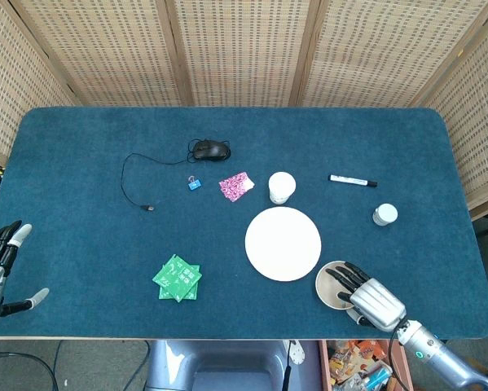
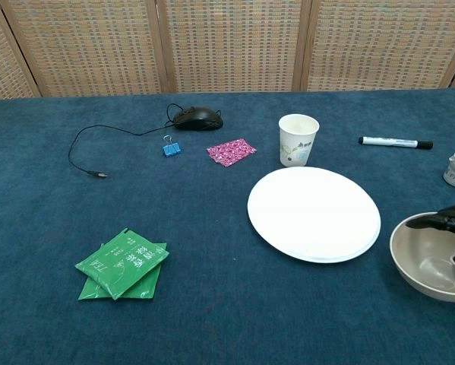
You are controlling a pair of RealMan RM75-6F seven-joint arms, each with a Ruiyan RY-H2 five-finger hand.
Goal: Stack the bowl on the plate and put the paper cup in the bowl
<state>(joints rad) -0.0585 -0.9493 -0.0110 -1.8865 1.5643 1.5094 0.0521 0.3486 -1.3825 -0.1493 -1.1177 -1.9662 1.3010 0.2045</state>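
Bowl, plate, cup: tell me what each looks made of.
Bowl: beige, smooth, thick-walled with a faint sheen, likely ceramic or melamine; the look cannot settle which. Plate: flat matte white with a thin rim, could be paper or plastic. Paper cup: thin white wall, rolled lip and printed pattern, consistent with coated paper.

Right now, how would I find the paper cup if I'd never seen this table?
Look for the big white plate in the middle of the blue table. Just behind its far edge stands the cup, upright and open on top. It is white with a small green print on its side, taller than the flat pink packet lying to its left.
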